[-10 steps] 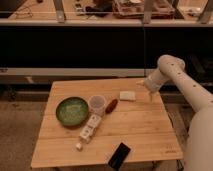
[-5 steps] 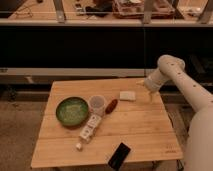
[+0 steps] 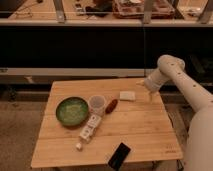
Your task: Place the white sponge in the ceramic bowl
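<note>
The white sponge (image 3: 127,95) lies flat near the back of the wooden table (image 3: 140,130), right of centre. The ceramic bowl (image 3: 72,110), green with a paler speckled inside, sits on the left part of the table. My gripper (image 3: 150,93) hangs from the white arm at the table's back right, just right of the sponge and a little above the surface. It holds nothing that I can see.
A translucent plastic cup (image 3: 97,104) stands right of the bowl, with a small red object (image 3: 111,105) beside it. A long white box with dark markings (image 3: 90,127) and a tiny white cube (image 3: 78,146) lie in front. A black phone (image 3: 119,156) lies near the front edge.
</note>
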Robot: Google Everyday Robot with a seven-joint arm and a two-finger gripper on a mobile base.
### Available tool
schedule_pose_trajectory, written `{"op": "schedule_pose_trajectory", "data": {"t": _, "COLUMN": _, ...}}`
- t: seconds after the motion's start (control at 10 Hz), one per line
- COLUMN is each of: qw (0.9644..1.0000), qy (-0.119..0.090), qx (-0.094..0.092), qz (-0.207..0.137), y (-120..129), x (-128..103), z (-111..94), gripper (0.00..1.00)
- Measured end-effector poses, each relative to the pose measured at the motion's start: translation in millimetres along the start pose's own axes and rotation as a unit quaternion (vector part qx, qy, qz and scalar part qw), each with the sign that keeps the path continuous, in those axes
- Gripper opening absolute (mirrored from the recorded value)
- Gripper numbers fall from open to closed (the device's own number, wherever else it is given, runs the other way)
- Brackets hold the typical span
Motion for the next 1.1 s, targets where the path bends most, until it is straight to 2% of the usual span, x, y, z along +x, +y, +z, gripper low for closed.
{"op": "schedule_pose_trajectory", "data": {"t": 0.5, "qw": 1.0000, "qy": 0.006, "qx": -0.003, "qz": 0.003, "y": 0, "x": 1, "z": -4, "gripper": 0.80}}
{"op": "schedule_pose_trajectory", "data": {"t": 0.8, "qw": 0.9987, "qy": 0.042, "qx": -0.017, "qz": 0.022, "y": -20, "x": -7, "z": -19, "gripper": 0.80}}
{"op": "schedule_pose_trajectory", "data": {"t": 1.0, "qw": 0.9968, "qy": 0.066, "qx": -0.015, "qz": 0.042, "y": -39, "x": -15, "z": -23, "gripper": 0.80}}
{"op": "schedule_pose_trajectory", "data": {"t": 1.1, "qw": 0.9962, "qy": 0.070, "qx": -0.015, "qz": 0.050, "y": -42, "x": -17, "z": -20, "gripper": 0.80}}
